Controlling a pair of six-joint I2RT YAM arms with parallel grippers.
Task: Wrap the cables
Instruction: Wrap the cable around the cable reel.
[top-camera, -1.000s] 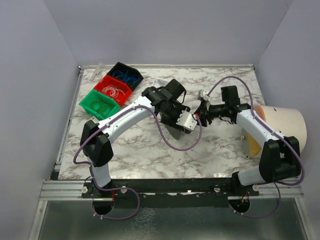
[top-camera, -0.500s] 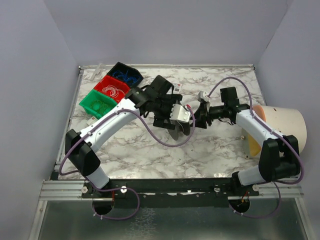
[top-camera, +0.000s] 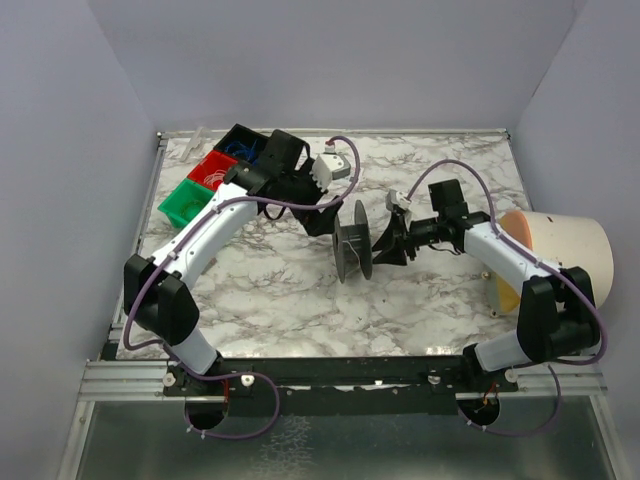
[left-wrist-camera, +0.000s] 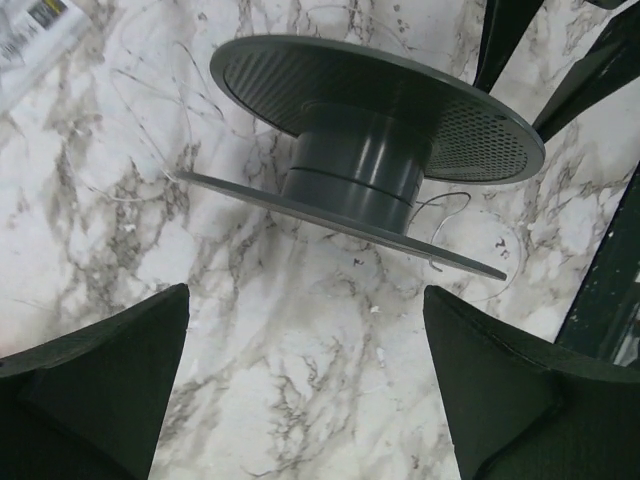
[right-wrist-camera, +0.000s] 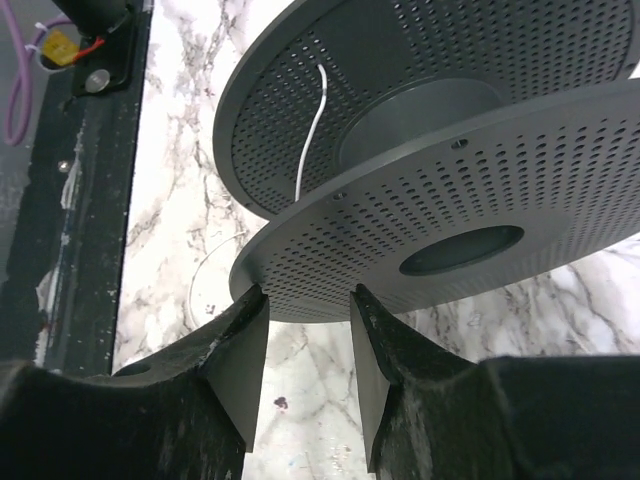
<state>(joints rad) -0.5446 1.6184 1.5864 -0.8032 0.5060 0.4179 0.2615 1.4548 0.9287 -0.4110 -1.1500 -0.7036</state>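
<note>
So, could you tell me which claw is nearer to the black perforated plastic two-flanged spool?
Right. The right claw sits at the flange rim of the black two-flanged spool, on its right in the top view; the open left claw hovers clear, above-left of it.

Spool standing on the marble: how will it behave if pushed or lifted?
Spool stands on its two round flange rims, so a push probably rolls it. Thin perforated flanges and near-bare hub suggest it's light and stiff; narrow stance may tip sideways.
</note>
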